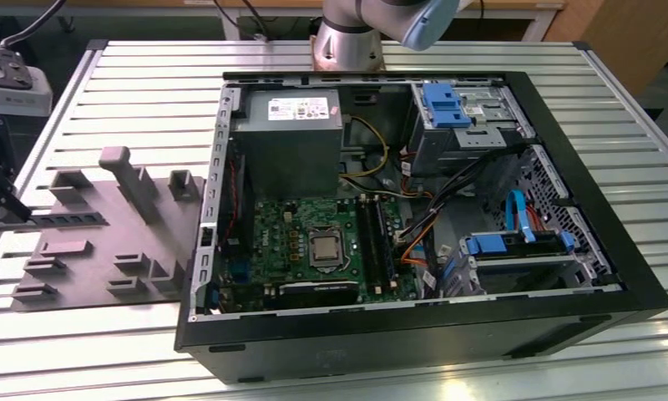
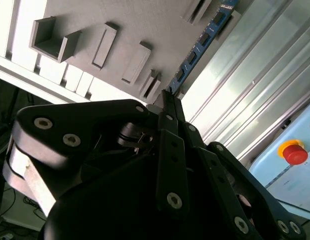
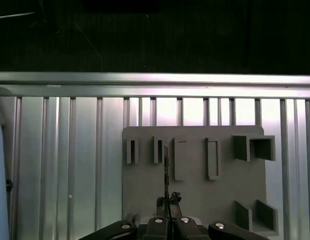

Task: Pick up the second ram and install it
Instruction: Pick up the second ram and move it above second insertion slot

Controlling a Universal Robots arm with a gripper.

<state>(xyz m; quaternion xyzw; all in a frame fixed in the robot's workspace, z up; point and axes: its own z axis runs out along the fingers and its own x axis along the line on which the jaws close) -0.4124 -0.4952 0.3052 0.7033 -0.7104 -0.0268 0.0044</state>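
The second ram (image 1: 67, 221) is a slim dark stick held level over the grey moulded tray (image 1: 89, 267), at the exterior view's left. My gripper (image 1: 2, 219) is shut on one end of it, at the table's edge. In the second wrist view the black fingers (image 2: 171, 112) pinch the end of the blue-green board (image 2: 200, 45), which reaches away over the tray (image 2: 145, 25). The first wrist view shows the ram edge-on (image 3: 165, 167) above the tray (image 3: 195, 200), rising from the closed gripper (image 3: 168, 202). The long black motherboard slots (image 1: 377, 238) lie inside the open case.
The open computer case (image 1: 423, 326) fills the middle of the slatted table (image 1: 144, 92), with the power supply (image 1: 287, 125), cables and blue drive brackets (image 1: 501, 244) inside. The arm's base (image 1: 351, 38) stands behind it. A red button (image 2: 295, 152) sits off the table.
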